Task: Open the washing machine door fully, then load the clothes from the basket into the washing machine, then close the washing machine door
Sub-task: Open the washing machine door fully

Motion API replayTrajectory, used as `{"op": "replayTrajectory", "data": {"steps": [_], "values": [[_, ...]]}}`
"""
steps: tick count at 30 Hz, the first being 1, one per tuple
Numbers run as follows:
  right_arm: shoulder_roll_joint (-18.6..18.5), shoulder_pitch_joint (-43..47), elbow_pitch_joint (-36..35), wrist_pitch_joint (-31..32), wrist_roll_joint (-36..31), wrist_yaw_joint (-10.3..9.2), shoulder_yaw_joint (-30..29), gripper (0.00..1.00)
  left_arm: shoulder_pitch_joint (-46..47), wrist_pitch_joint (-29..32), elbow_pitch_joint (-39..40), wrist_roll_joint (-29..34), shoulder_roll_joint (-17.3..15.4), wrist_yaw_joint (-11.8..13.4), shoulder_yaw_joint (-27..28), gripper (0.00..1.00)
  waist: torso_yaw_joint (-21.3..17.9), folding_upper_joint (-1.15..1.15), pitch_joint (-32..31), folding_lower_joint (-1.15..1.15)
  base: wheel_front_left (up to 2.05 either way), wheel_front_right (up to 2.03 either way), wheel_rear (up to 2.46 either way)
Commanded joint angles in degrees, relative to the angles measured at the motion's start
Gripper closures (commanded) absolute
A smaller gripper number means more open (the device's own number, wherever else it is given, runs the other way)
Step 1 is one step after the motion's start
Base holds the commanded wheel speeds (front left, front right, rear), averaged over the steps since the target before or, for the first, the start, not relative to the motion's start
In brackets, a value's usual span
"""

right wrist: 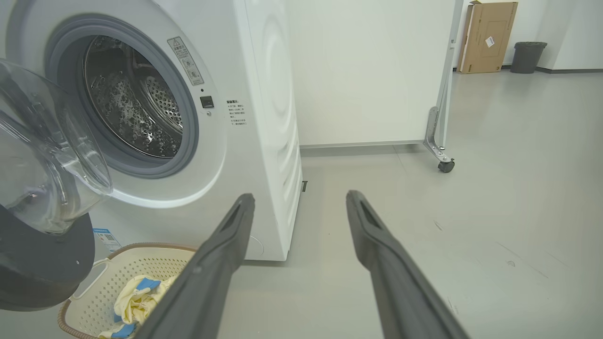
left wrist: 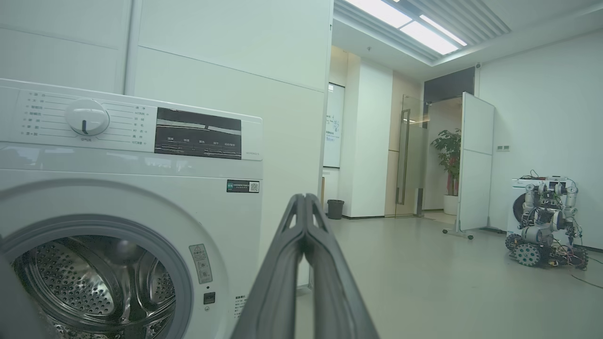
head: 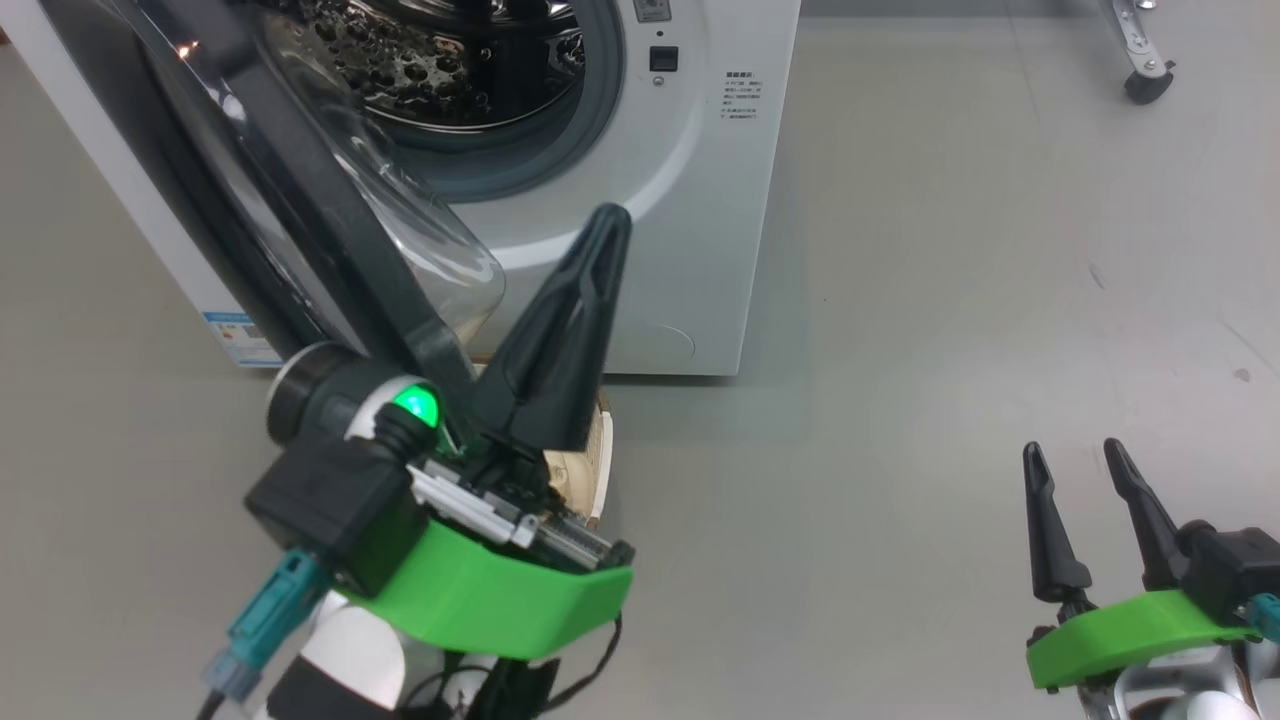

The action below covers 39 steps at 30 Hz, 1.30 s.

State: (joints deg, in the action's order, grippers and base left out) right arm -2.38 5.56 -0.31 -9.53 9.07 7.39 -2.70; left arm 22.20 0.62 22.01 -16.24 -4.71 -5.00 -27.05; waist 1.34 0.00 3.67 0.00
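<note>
Item, washing machine: upper left of the head view; porthole uncovered, drum bare; the washing machine door swung out toward the lower left, though from this angle we cannot say it is fully open.
Item, basket: on the floor at the lower left of the right wrist view, below the door; the clothes lie inside it.
Left hand: fingers pressed together, holding nothing; centre frame, near the door's lower edge.
Right hand: fingers spread, empty; lower right.
Step, as we judge: door-opening about finished, loading not begun; the next move calls for an open hand lowered into the basket onto the fabric.
Writing: blue sticker; printed lines beside the porthole; dial legends; dark display; all too small for us to read; no brand made out.
</note>
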Motion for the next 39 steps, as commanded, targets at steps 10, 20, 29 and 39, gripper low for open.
{"op": "replayTrajectory", "data": {"steps": [10, 20, 29, 39], "values": [[-0.5, -0.79, -2.2, 0.52, -0.01, 0.1, 1.01, 0.0, -2.53, 1.01, -3.78, -3.13, 0.62, 0.05, -3.85, 1.0, -1.37, 0.0, -0.24, 0.0, 0.0, 0.0, 0.0], [-0.5, -0.91, -2.35, 0.68, 0.22, 0.1, 1.44, 0.0, -2.21, -0.84, -17.44, -5.52, 1.28, 2.36, -3.72, 1.0, -1.71, 0.0, -0.03, 0.0, 0.0, 0.0, 0.0], [-0.5, -1.16, -2.43, 0.73, 0.36, 0.1, 1.25, 0.0, 1.2, -4.71, -28.75, -6.77, 1.54, 5.13, -0.94, 1.0, -2.18, 0.0, 0.42, 0.0, 0.0, 0.0, 0.0], [-0.5, -1.54, -1.98, 0.4, 0.76, 0.1, 1.29, 0.0, 3.13, -6.83, -34.12, -7.35, 0.81, 6.88, 1.96, 1.0, -1.78, 0.0, 0.92, 0.0, 0.0, 0.0, 0.0]]}}
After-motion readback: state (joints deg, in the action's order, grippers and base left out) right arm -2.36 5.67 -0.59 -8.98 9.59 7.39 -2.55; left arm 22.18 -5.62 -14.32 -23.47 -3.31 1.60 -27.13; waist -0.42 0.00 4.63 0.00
